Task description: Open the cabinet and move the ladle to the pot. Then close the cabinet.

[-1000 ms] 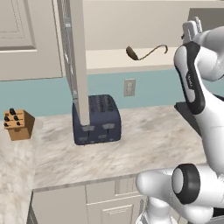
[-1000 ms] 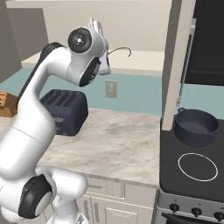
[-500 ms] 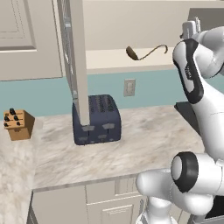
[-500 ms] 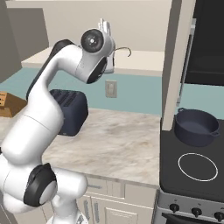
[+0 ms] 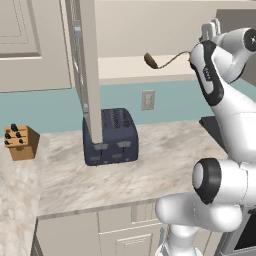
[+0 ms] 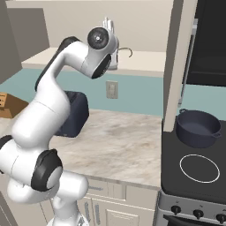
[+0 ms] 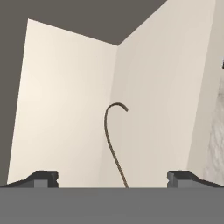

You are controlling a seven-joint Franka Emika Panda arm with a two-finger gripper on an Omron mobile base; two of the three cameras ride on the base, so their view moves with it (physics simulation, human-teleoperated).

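1. Reaching into the open cabinet (image 5: 87, 75): both doors stand swung out, one edge-on in front of the toaster (image 5: 111, 136) in the left base view, the other edge-on beside the stove in the right base view

2. Ladle (image 5: 162, 61): it lies on the bare cabinet shelf (image 6: 53, 56), dark bowl toward the left base camera, thin curved handle running toward the arm's wrist; in the hand view the handle rises between the finger tips and ends in a hook

3. Gripper (image 7: 113, 178): jaws spread wide with nothing between the pads; the handle sits roughly midway between them, contact not yet made as far as can be judged

4. Step in hand: the door-opening appears complete, and the approach to grasp the ladle is under way

5. Next move, as a judgement: advance until the handle lies between the fingers (image 7: 41, 178), close on it, lift clear of the shelf, then carry it to the pot (image 6: 197, 128) on the stove (image 6: 194, 185)

6. Closing the cabinet remains undone
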